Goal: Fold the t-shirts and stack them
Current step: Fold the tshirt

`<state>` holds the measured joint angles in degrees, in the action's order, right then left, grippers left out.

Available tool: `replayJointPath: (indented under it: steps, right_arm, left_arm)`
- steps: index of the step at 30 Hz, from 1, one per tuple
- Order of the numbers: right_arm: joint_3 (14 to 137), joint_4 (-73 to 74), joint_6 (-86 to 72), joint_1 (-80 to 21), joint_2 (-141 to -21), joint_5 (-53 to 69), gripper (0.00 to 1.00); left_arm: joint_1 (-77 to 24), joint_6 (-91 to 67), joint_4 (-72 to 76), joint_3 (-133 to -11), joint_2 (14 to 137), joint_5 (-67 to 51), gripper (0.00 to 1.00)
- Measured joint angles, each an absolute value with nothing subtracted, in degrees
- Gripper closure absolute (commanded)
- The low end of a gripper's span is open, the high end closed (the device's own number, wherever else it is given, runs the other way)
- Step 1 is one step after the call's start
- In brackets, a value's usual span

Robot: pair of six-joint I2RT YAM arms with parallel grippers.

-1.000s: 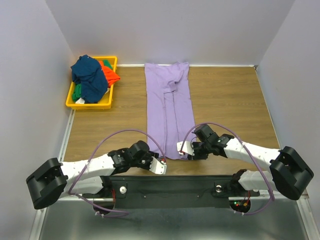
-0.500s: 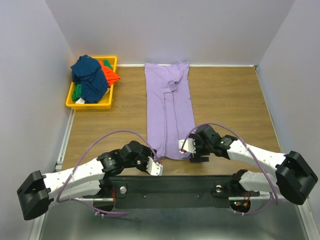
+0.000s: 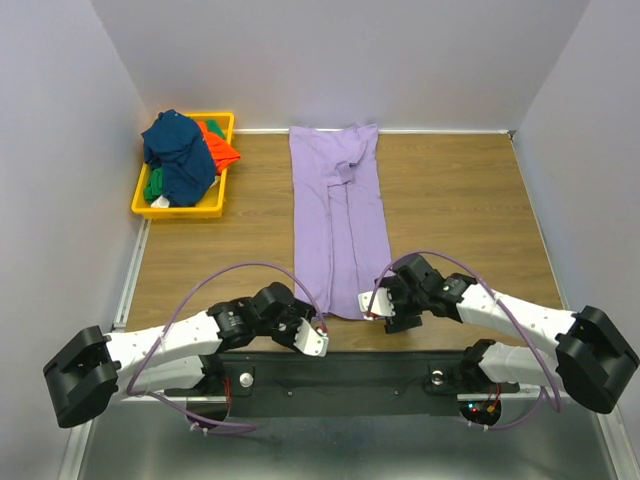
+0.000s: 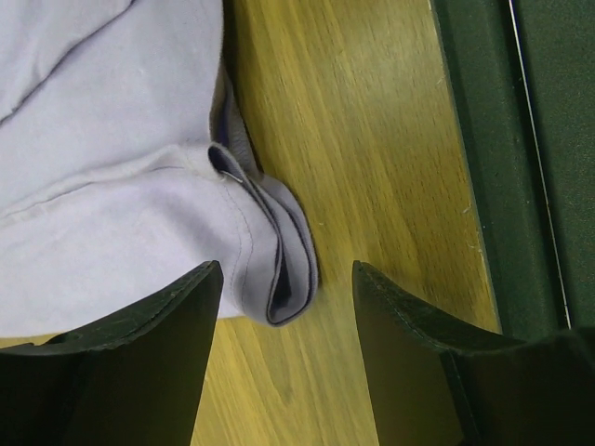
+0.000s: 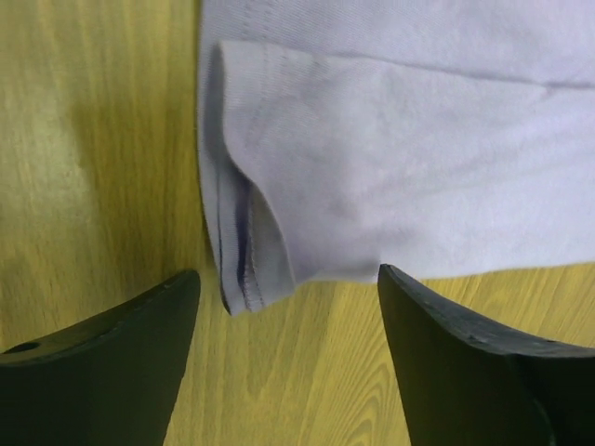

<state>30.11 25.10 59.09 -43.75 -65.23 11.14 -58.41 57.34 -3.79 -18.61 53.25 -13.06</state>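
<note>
A lavender t-shirt (image 3: pixel 338 215), folded into a long narrow strip, lies flat down the middle of the wooden table. My left gripper (image 3: pixel 318 332) sits at the strip's near left corner and my right gripper (image 3: pixel 378 305) at its near right corner. In the left wrist view the left gripper (image 4: pixel 286 271) is open, with the layered hem corner (image 4: pixel 279 251) lying just past its fingertips. The right gripper (image 5: pixel 288 274) in its wrist view is also open, over bare wood, with the t-shirt's hem (image 5: pixel 390 139) just ahead of it. Neither holds cloth. More t-shirts, navy (image 3: pixel 180 150), orange-red (image 3: pixel 222 148) and green (image 3: pixel 153 186), are piled at the far left.
The piled shirts fill a yellow bin (image 3: pixel 140 207) by the left wall. The black base rail (image 3: pixel 340 375) runs along the near edge, close behind both grippers. Grey walls close the table on three sides. Purple cables loop over both arms.
Both grippers have opened and let go of the lavender shirt's near hem, which now rests on the table. Both grippers have shifted slightly by the hem.
</note>
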Motion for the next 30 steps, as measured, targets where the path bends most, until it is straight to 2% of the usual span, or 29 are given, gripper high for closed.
replayJointPath:
  steps: [2,3,5,6,8,9,10,12,13,14,16,24,30]
  right_arm:
    - [29.98,25.12,59.83,-44.23,-65.39,11.9,0.33]
    - [29.91,24.88,60.1,-44.47,-65.76,12.27,0.41]
    - [30.02,24.43,60.49,-44.95,-66.52,12.69,0.47]
    - [29.91,24.05,60.64,-45.06,-66.89,12.75,0.55]
    - [29.93,22.98,61.12,-45.15,-67.92,13.17,0.65]
    - [29.93,22.48,61.32,-45.17,-68.36,13.41,0.77]
    - [29.89,22.02,61.47,-45.28,-68.69,13.54,0.81]
    - [29.61,21.3,61.71,-45.47,-69.14,13.45,0.9]
    - [29.58,21.12,61.71,-45.47,-69.12,13.47,0.94]
    - [29.5,20.95,61.67,-45.47,-69.08,13.41,0.97]
    - [29.47,20.93,61.21,-45.47,-68.97,13.28,1.0]
    - [29.23,22.61,56.45,-45.45,-66.52,10.94,0.99]
    - [32.16,24.58,54.83,-44.6,-66.57,10.39,0.99]
  left_arm:
    - [-58.41,57.93,-3.18,-18.61,54.33,-13.08,0.38]
    - [-58.41,58.22,-2.61,-18.61,55.44,-13.04,0.42]
    - [-58.41,58.48,-2.11,-18.59,56.77,-12.99,0.46]
    - [-58.41,58.61,-1.76,-18.59,57.43,-12.99,0.49]
    - [-58.41,58.63,-0.45,-18.59,58.52,-12.97,0.62]
    - [-58.41,58.87,-0.1,-18.59,59.0,-12.82,0.67]
    - [-58.41,58.83,0.12,-18.57,59.44,-12.71,0.75]
    - [-58.41,58.78,0.51,-18.57,59.99,-12.51,0.83]
    - [-58.41,58.57,0.64,-18.57,59.96,-12.36,0.93]
    - [-58.41,58.46,0.75,-18.57,59.92,-12.29,0.96]
    - [-58.41,57.8,0.84,-18.57,59.75,-12.12,1.0]
    - [-56.77,54.04,-1.52,-20.18,55.05,-13.58,1.0]
    - [-50.19,53.23,-3.18,-24.4,54.26,-16.29,1.0]
